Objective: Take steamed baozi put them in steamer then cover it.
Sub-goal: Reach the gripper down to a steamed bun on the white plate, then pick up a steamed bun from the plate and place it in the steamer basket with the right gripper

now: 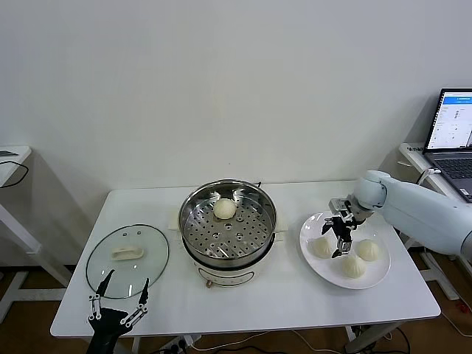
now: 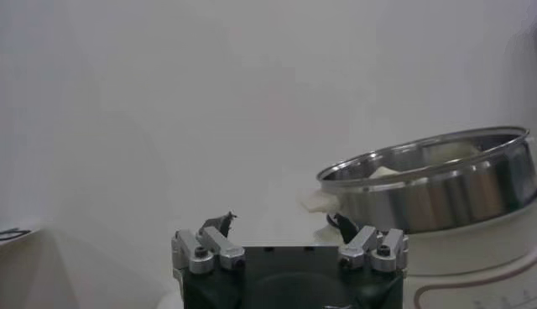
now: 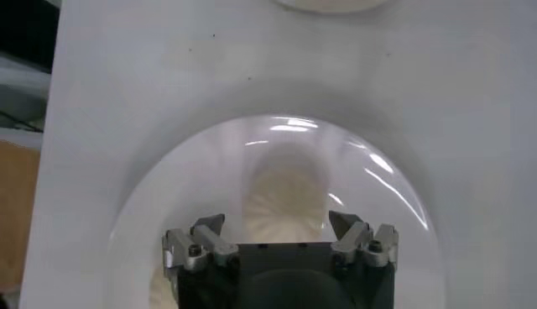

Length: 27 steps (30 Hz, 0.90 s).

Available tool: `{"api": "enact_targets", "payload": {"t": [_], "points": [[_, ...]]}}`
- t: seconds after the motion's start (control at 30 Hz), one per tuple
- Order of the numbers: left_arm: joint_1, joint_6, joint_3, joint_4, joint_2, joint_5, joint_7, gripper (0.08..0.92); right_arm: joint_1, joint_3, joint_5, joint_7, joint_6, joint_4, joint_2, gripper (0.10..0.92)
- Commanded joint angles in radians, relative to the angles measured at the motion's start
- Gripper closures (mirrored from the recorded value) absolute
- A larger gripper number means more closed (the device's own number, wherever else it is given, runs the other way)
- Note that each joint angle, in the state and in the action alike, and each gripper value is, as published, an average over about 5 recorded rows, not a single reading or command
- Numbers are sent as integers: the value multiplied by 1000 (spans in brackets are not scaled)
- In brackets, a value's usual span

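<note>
Head view: steamer at table centre, uncovered, one baozi in the steamer on the perforated tray toward the back. Cover lies flat on the table to the steamer's left, handle up. White plate to the steamer's right carries three baozi on the plate. Right gripper hangs over the plate between the three buns, jaws spread, nothing held. Left gripper sits at the table's near edge just in front of the cover, jaws wide apart, empty.

Left wrist view: left gripper's fingertips apart, nothing between them; steamer beyond, rim and steel wall visible on the cream base.

Right wrist view: right gripper looks straight down on one baozi on the plate; fingers open on either side, above the bun, no contact visible.
</note>
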Motion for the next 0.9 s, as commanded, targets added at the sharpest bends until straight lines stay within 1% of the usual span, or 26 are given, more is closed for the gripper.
{"api": "enact_targets", "payload": {"t": [0.03,0.17,0.23,0.43,0.57,0.63,0.73,0.9], "points": [[2,-3,-7,0,0,-2,-1,177,-46,21,-14,46,-8,-29,15,203],[2,-4,-9,-2,-2,-2,-2,177,-52,24,-21,49,-7,-34,23,205],[2,-5,-10,0,-3,-2,-2,177,-55,27,-25,51,-7,-35,25,223],[2,-6,-8,1,-4,-2,-2,177,-42,28,-35,55,-4,-24,22,343],[-1,-5,-6,1,-2,-2,-2,177,2,36,-47,37,5,-1,12,382],[-2,-5,-5,0,0,-2,-2,177,43,68,-71,-1,24,9,11,388],[-3,-3,-4,-1,6,-3,-2,177,137,108,-99,-100,56,24,24,394],[-7,-1,-2,-2,12,-3,-4,177,384,40,-14,-267,70,70,111,394]]}}
